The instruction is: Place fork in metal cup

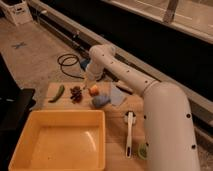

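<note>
First, fork: cannot pick it out anywhere on the table; whether it sits in the gripper's grasp, cannot tell.
Metal cup: not identified with any certainty; what the grey-blue rounded thing (100,101) lying on the wood below and right of the gripper's tip is, cannot tell.
Gripper (90,81): clenched tight, pointing down over the far part of the table, left of a small orange-red item (93,90); contact with it not discernible.
Arm (125,75): white; rises from the bulky body at the right of the view, runs up and leftward to a rounded elbow, then drops to the gripper.
Near neighbours: a dark reddish cluster (76,93) just left of the orange-red item; a long green vegetable (56,93) farther left, lying tilted near the table's edge.
Cloth (117,95): pale blue, lying flat just right of the grey-blue rounded thing, partly under the arm.
Brush (129,131): white, lying lengthwise on the wood between the bin and the robot's body.
Green cup (142,150): low, at the near right, just beside the brush's near end.
Bin (65,113): yellow, rectangular, fills the near-left part of the table.
Table (116,125): wooden top.
Floor beyond: a coiled black cable (67,62) near the table's far edge; a white box (17,11) well apart, top left of the view.
</note>
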{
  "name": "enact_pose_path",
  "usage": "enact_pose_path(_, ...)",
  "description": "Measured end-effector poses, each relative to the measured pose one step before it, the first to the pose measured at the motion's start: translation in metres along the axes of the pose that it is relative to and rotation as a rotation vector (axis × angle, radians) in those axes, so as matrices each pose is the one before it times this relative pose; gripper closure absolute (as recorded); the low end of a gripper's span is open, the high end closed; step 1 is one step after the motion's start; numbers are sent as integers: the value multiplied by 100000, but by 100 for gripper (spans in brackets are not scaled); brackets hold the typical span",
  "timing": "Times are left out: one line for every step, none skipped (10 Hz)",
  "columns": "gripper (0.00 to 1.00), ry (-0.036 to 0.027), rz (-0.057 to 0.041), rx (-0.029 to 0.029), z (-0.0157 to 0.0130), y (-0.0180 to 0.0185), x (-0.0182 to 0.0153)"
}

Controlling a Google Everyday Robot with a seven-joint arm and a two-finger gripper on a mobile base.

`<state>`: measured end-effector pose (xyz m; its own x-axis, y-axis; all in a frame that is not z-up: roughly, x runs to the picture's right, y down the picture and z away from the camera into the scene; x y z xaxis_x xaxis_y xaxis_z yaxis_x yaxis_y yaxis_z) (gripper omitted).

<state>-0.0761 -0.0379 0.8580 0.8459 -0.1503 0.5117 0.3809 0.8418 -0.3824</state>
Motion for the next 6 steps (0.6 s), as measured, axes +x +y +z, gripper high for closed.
enact_pose_path(100, 2695, 1311, 554, -1664, 267, 1530)
enact_pose_path(100, 2252, 1276, 424, -1264, 249, 1247)
enact_pose_path(100, 3226, 2270, 685, -1723, 325, 1637)
enact_pose_path(100, 3713, 2310, 134, -1545, 391, 1520)
enact_pose_path(100, 3610, 2334, -70, -1442, 388, 1503)
enact_pose_path(100, 3078, 2653, -87, -1382, 465, 1637)
